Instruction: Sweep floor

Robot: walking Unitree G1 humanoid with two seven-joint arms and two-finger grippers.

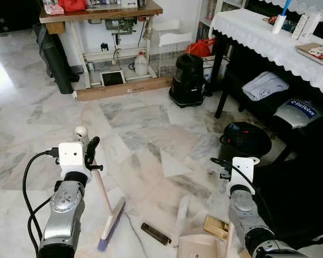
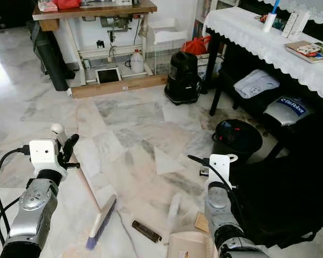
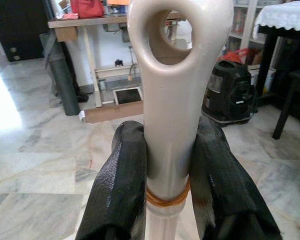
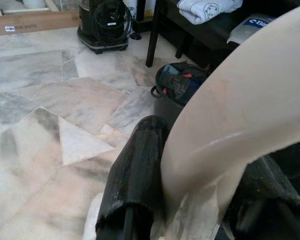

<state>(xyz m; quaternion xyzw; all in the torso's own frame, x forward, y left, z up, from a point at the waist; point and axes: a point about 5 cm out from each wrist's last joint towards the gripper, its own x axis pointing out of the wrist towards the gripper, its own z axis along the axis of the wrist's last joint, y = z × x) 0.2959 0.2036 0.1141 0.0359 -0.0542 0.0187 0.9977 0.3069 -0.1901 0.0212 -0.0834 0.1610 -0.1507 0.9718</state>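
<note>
My left gripper is shut on the top of a beige broom handle, just under its hanging hole. The handle slants down to the broom head, whose purple bristles rest on the marble floor. My right gripper is shut on the beige handle of a dustpan. The dustpan sits on the floor to the left of my right arm. A dark flat piece of debris lies between broom and dustpan. A white scrap lies just above the dustpan.
A black waste bin stands to the right beside a black table with a lace cloth. A black vacuum cleaner and a wooden workbench stand at the back. Open marble floor spreads ahead.
</note>
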